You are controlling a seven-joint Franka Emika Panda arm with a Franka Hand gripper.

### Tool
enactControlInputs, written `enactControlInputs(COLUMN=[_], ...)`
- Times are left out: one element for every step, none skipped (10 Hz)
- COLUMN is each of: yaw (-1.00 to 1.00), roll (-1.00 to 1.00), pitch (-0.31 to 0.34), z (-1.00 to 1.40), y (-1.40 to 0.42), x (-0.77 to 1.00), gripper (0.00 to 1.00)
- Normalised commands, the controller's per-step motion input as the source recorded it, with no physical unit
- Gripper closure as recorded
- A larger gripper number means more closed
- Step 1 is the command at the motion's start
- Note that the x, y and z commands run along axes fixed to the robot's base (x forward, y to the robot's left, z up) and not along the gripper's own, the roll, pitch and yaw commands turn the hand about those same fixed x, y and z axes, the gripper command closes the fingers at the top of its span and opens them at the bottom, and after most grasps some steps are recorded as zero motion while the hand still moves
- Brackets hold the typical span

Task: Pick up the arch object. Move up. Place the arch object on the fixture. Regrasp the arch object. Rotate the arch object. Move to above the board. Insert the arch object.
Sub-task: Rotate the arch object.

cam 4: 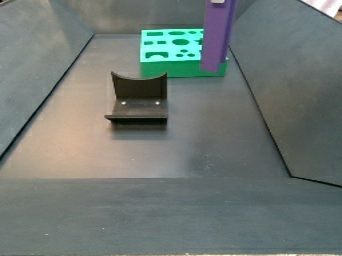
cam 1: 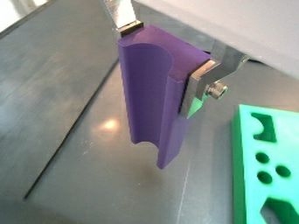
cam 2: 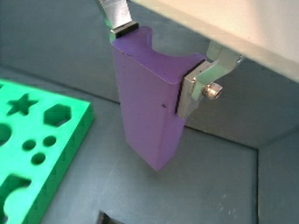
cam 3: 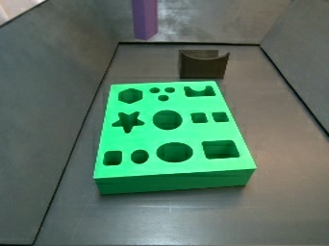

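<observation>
The gripper (cam 1: 163, 54) is clamping the upper end of the purple block (cam 1: 155, 101); in both wrist views one silver finger (cam 2: 118, 19) is pressing one side of the block and the other finger (cam 2: 205, 79) is pressing the opposite side, with a bolt showing on that second plate. The block (cam 2: 152, 105) is hanging upright, long axis vertical, its lower end clear of the floor. A rounded groove is running down one face in a wrist view, and the notch is sitting at the held end between the fingers.

In both side views only the lower part of the block (cam 3: 145, 17) is entering from the top edge; the gripper itself is lying out of those frames, except for a fingertip just showing at the top edge of one. In a side view the block (cam 4: 218, 35) is hanging in front of the green board (cam 4: 181, 52), near its corner.

The board (cam 3: 171, 134) is lying flat on the floor, showing star, hexagon, round and square holes. The fixture (cam 3: 203, 63) is standing just beyond the board's far edge, apart from it, with a curved dip in its top; in a side view it (cam 4: 136, 98) is sitting on a flat base plate.

The floor (cam 4: 160, 150) is a dull dark grey sheet, lightly scuffed and reflecting. Sloping dark grey walls (cam 4: 40, 70) are enclosing it on the sides.
</observation>
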Motion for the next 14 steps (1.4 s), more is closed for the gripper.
enactControlInputs(yaw=[-1.0, -1.0, -1.0, -1.0, -1.0, -1.0, -1.0, -1.0, -1.0, -1.0, -1.0, -1.0, -1.0, -0.72], roll=[-0.07, -0.09, -0.1, -0.04, -0.04, -0.04, -0.04, -0.05, -0.06, -0.06, -0.08, -0.09, -0.11, -0.12], pitch=[0.025, 0.031, 0.036, 0.012, 0.013, 0.014, 0.015, 0.017, 0.019, 0.022, 0.026, 0.032, 0.035, 0.039], z=[0.02, 0.02, 0.02, 0.0, 0.0, 0.0, 0.0, 0.0, 0.0, 0.0, 0.0, 0.0, 0.01, 0.01], y=[0.02, 0.02, 0.02, 0.0, 0.0, 0.0, 0.0, 0.01, 0.01, 0.01, 0.01, 0.01, 0.01, 0.01], x=[-0.03, -0.02, -0.02, 0.0, 0.0, 0.0, 0.0, 0.0, 0.0, 0.0, 0.0, 0.0, 0.0, 0.0], gripper=[1.0, 1.0, 1.0, 1.0, 1.0, 1.0, 1.0, 1.0, 1.0, 1.0, 1.0, 1.0, 1.0, 1.0])
